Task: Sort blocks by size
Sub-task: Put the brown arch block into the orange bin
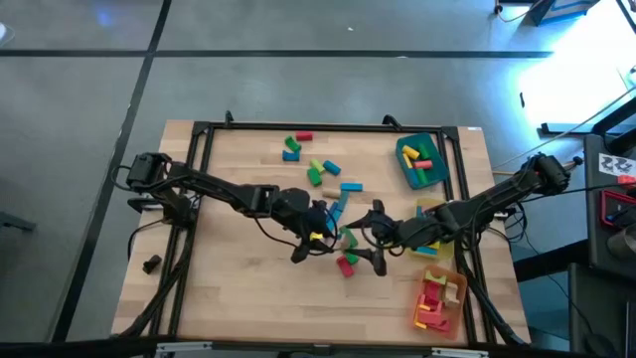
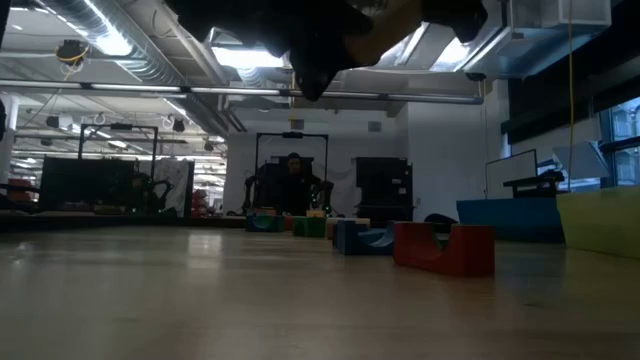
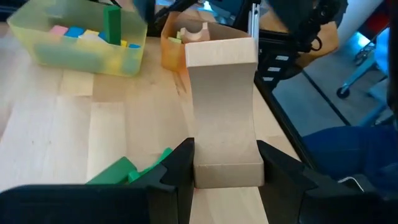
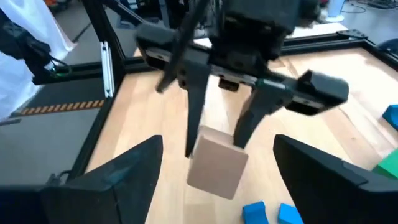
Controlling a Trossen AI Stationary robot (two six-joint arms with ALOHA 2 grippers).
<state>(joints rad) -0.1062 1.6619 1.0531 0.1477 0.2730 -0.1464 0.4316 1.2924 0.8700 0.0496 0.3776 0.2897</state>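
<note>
A plain wood block (image 3: pixel 222 112) with waisted sides hangs above the middle of the table, with my left gripper (image 3: pixel 224 169) shut on it. My right gripper (image 1: pixel 378 237) faces it from the right, open wide. Its fingers (image 4: pixel 127 177) stand on either side of the block's free end (image 4: pixel 216 163) without touching it. Loose blocks lie on the table: green, blue and red ones (image 1: pixel 316 169) toward the far side, a green block (image 1: pixel 348 239) and a red one (image 1: pixel 345 265) under the grippers. In the low view a red arch block (image 2: pixel 445 248) stands on the table. My left gripper pinches the plain wood block between its two fingers, on two opposite sides at the end nearest the wrist (image 3: pixel 202 171). The fingers come slanting down from the table's left and lie along the block. The block juts out past the fingertips toward my right gripper, clear of the table.
A teal tray (image 1: pixel 405 149) with blocks stands at the far right, a yellow tray (image 3: pixel 81 59) with blocks under my right arm, an orange tray (image 1: pixel 455 298) with blocks at the near right. A small dark lump (image 1: pixel 151 264) lies at the near left. Black frame rails (image 1: pixel 298 127) border the table.
</note>
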